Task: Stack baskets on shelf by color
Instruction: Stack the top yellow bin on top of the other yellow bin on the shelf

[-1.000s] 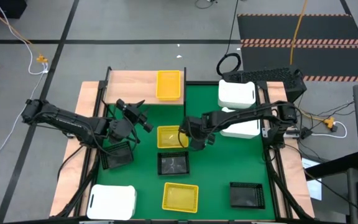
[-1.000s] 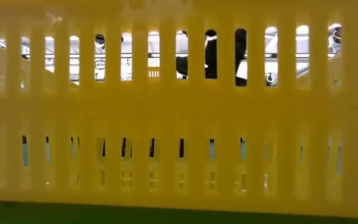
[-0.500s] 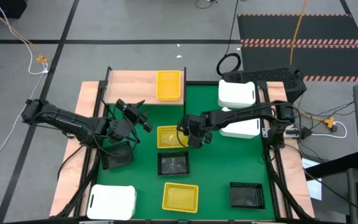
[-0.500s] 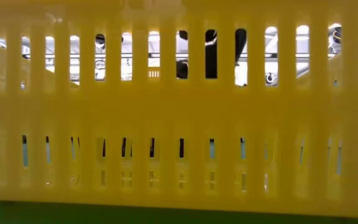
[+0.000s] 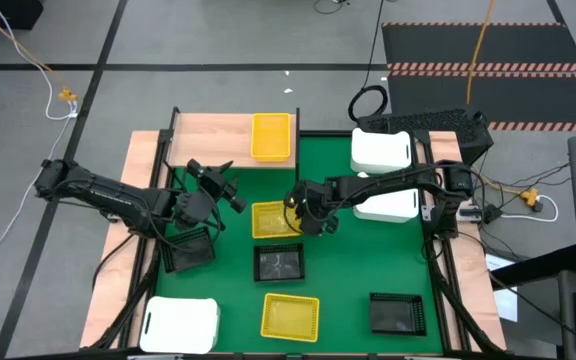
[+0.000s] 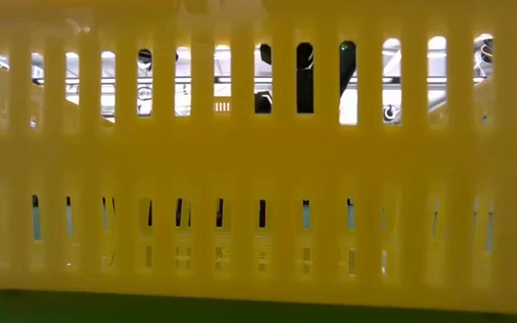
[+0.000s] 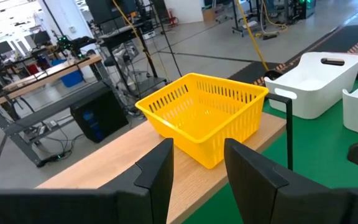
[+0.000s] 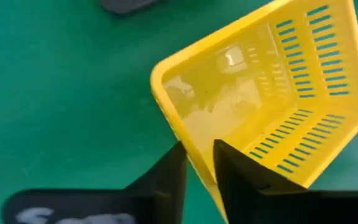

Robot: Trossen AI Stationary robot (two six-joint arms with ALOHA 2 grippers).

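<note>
High view shows one yellow basket (image 5: 272,136) on the shelf (image 5: 211,140), the right gripper (image 5: 304,218) pinching a second yellow basket's (image 5: 273,219) rim on the mat (image 5: 348,270); the other baskets untouched, left gripper (image 5: 216,187) open, empty.

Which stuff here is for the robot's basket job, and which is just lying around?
For the job: shelf; yellow basket on it; middle yellow basket, pinched by the right gripper; near yellow basket; black baskets; white baskets; left gripper, open, near the shelf.
Just lying about: coiled cable; black floor mat.
</note>
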